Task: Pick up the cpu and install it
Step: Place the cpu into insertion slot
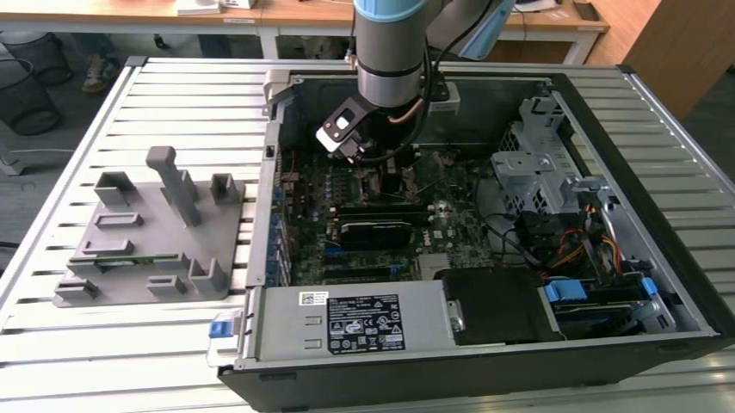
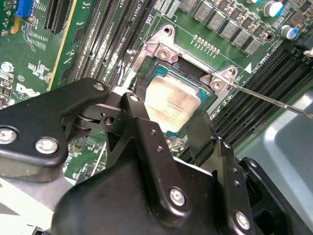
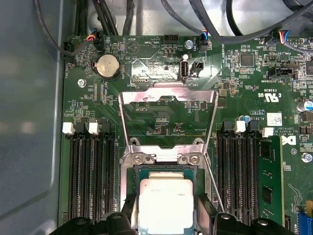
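Black fingers (image 2: 146,142) of the gripper (image 2: 168,115) stand open on either side of the cpu (image 2: 171,98), which lies flat inside the black-framed socket (image 2: 186,68); whether it is fully seated I cannot tell. Seating it well, I judge, means keeping the chip level and square to the frame, with no sideways drag over the contacts beneath. Faint grey print marks its silver lid, too pale to read. Beyond, the load plate (image 3: 168,95) stands hinged open on the green motherboard (image 3: 146,68), which carries white lettering. Farther off, a printed label (image 1: 365,320) sits on the power supply (image 1: 287,331).
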You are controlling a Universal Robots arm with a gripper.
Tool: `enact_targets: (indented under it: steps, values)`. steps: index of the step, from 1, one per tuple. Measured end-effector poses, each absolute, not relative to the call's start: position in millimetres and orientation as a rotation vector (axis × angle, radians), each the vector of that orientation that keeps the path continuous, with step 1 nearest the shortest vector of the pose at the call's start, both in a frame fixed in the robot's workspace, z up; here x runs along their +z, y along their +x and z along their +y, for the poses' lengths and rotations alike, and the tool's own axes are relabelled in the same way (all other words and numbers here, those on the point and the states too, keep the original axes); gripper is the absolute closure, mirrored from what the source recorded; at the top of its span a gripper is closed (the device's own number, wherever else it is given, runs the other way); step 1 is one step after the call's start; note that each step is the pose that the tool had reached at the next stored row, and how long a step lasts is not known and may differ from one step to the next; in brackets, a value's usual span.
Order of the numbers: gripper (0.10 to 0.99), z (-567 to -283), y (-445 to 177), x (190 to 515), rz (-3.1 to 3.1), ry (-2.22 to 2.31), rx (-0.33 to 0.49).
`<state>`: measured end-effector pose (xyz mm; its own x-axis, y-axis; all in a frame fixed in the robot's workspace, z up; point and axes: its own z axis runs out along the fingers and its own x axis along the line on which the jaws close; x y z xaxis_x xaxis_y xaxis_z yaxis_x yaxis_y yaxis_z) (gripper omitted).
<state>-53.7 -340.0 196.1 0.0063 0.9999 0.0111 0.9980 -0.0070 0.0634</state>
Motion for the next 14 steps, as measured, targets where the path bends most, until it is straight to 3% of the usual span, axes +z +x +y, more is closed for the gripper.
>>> enact_targets:
  steps: [7,10,13,14]
  values:
    - [0.486,-340,-54,204,2.187,2.202,0.082]
    - [0.565,-340,-53,209,2.188,2.203,0.079]
    - [0.741,-340,-53,211,2.192,2.207,0.071]
    - [0.741,-340,-52,212,2.195,2.210,0.066]
